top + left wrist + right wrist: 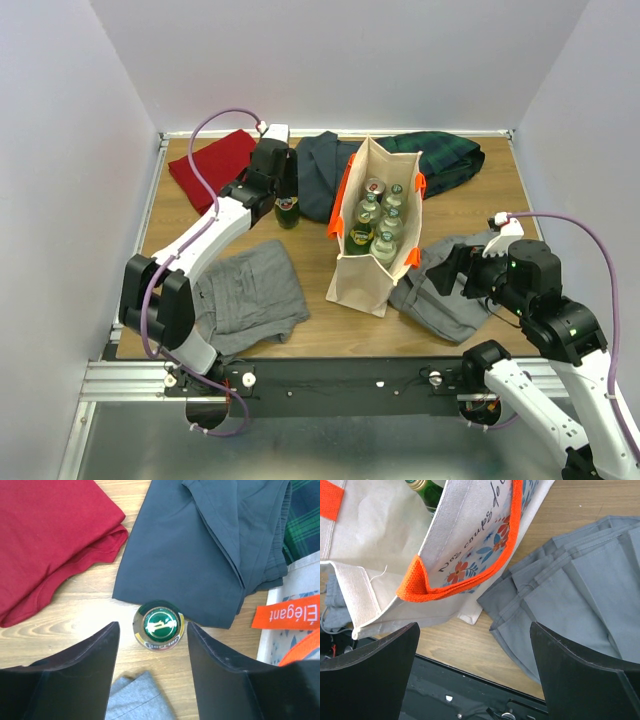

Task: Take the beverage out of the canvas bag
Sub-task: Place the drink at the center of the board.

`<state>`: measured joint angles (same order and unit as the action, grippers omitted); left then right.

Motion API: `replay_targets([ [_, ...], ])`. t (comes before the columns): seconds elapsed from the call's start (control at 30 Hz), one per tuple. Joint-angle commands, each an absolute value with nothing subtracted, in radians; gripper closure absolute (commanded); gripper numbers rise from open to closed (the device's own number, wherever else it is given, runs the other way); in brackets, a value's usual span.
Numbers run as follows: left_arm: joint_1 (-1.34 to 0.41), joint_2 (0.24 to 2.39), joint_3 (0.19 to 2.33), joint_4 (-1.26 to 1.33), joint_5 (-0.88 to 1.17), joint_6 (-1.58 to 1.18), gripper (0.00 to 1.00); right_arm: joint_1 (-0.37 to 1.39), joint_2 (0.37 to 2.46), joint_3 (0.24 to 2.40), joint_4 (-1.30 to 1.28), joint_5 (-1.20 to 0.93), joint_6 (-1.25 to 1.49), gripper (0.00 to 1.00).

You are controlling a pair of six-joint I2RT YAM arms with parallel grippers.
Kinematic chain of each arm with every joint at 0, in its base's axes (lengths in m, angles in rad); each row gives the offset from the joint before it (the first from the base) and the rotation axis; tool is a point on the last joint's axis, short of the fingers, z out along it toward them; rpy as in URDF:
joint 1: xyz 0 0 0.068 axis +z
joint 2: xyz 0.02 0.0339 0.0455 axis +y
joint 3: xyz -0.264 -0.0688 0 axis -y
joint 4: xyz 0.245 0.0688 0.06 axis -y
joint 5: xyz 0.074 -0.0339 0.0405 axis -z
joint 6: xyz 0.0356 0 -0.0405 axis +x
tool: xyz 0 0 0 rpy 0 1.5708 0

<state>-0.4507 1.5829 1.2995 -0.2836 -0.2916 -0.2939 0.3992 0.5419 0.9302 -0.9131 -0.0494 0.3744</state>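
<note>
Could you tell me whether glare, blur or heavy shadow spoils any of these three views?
Top external: even light, soft shadows, the bottles in the canvas bag clear. Left wrist: bottle cap sharp, a pale sheen on the table beside it, left fingers near-black. Right wrist: bag print legible, right fingers dark, featureless.

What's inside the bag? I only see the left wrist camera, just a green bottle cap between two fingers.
Observer: Several bottles stand packed in the bag.
Operator: Where's the other arm?
Observer: The right gripper is open, above grey clothes right of the bag.
Operator: Is my bottle standing up?
Observer: Yes, your bottle stands upright on the table, left of the bag.
</note>
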Motion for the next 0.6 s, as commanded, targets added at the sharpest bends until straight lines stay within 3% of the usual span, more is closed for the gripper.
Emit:
replay_targets([
  [0.0,-0.448,1.503,1.342,-0.325,-0.31,-0.285,0.29,0.402,0.532,0.919,-0.891,-0.038,0.38,0.0],
  [0.1,-0.448,1.47,1.37,-0.356,-0.316,-0.279,0.17,0.402,0.538,0.917,-0.893,-0.04,0.379,0.0],
  [0.13,-0.448,1.462,1.382,-0.376,-0.316,-0.272,0.02,0.403,0.537,0.917,-0.891,-0.046,0.379,0.0],
  [0.57,-0.466,1.351,1.594,-0.534,0.0,-0.238,0.01,0.403,0.571,0.982,-0.867,-0.109,0.347,0.0],
])
